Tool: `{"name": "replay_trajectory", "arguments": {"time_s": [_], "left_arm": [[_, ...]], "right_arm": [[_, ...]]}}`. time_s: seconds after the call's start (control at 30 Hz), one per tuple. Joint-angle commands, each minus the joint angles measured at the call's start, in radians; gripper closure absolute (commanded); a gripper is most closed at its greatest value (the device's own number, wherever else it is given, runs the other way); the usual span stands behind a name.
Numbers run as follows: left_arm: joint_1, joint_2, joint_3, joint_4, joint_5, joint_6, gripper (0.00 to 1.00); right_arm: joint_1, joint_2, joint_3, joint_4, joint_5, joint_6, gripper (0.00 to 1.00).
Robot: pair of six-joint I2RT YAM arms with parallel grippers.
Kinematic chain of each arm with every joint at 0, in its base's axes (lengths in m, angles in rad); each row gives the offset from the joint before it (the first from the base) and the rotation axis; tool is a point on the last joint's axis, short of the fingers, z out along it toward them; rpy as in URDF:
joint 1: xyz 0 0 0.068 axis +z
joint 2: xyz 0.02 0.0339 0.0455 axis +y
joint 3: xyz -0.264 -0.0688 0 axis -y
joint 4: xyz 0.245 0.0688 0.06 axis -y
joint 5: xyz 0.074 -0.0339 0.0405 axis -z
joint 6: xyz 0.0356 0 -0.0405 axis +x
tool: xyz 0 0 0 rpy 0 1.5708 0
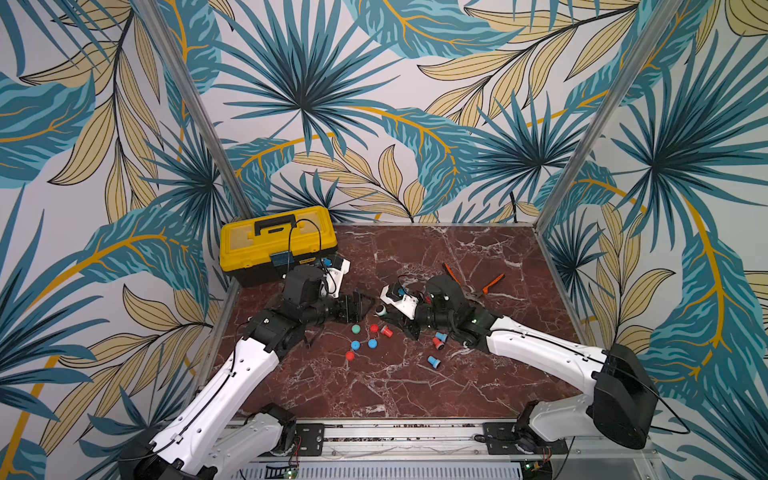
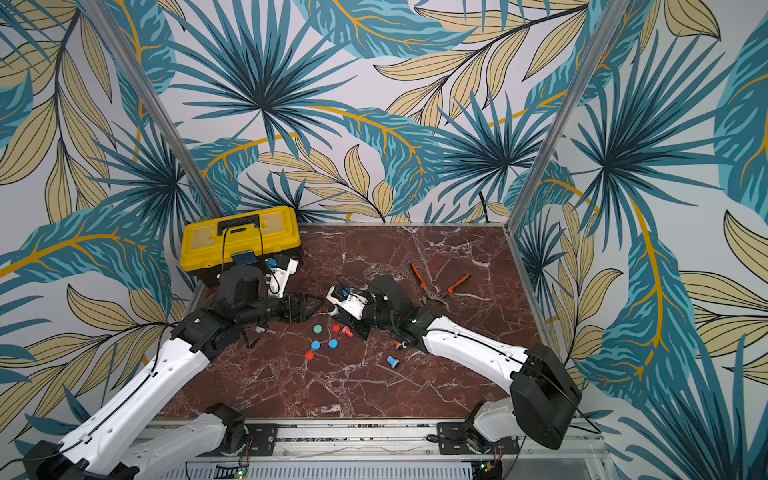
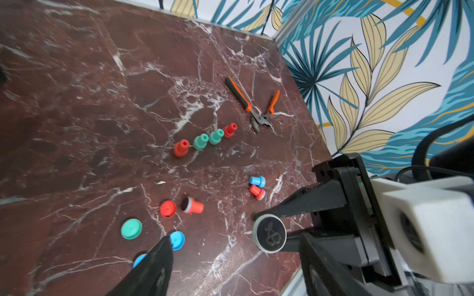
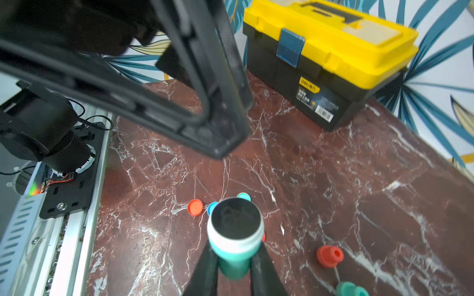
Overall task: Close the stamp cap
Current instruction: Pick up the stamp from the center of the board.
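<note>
Teal-green plastic forms the body of a small round stamp (image 4: pixel 235 256), pinched between the right jaws, which are almost closed around it. The stamp is held clear of the bench (image 1: pixel 415 399). Its black inked face, ringed in white, is bare and turned toward the left jaws. The left jaws stand apart with nothing between them, near the stamp's face but not touching it. In the left wrist view both of their fingers (image 3: pixel 154 269) show.

On the red marble bench under the gap between the two arms lie loose caps. There is a green cap (image 1: pixel 356 329), a red cap (image 1: pixel 374 328), two blue caps (image 1: pixel 355 345) (image 1: pixel 372 343) and a second red cap (image 1: pixel 350 355) nearer the front. Just beside the first red cap a red stamp (image 1: pixel 387 331) lies on its side, its black face bare.

Close to the right arm (image 1: pixel 540 353), a blue stamp (image 3: pixel 257 181) and another red stamp (image 3: pixel 257 192) lie side by side. A further blue stamp (image 1: pixel 434 361) lies apart from them.

Farther back, four stamps (image 3: pixel 205 139) sit in a row: red, green, green, red. Beyond them lie orange-handled pliers (image 3: pixel 256 112), handles spread. A yellow toolbox (image 1: pixel 278 241), lid shut, stands in the back corner behind the left arm (image 1: pixel 232 374).
</note>
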Motion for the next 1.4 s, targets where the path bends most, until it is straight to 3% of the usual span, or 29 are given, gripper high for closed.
{"name": "replay_trajectory", "arguments": {"time_s": [0.0,0.3,0.67,1.1,1.27,1.37], "left_arm": [[-0.021,0.007,0.043,-0.006,0.085,-0.039,0.24],[-0.084,0.059,0.054,-0.005,0.035,-0.062,0.37],[-0.103,0.091,0.054,-0.009,0.026,-0.085,0.62],[-0.121,0.137,0.077,-0.059,0.032,-0.062,0.56],[-0.126,0.151,0.097,-0.101,-0.028,-0.033,0.71],[-0.128,0.162,0.113,-0.115,-0.041,-0.02,0.74]], "right_arm": [[0.003,-0.007,0.008,0.031,-0.043,-0.095,0.84],[0.032,0.002,0.047,0.0,-0.049,-0.122,0.85],[0.038,-0.021,0.051,-0.005,-0.004,-0.153,0.86],[0.042,-0.054,0.046,0.025,0.085,-0.173,0.86],[0.042,-0.058,0.046,0.025,0.082,-0.174,0.86],[0.044,-0.066,0.047,0.029,0.091,-0.173,0.86]]}}
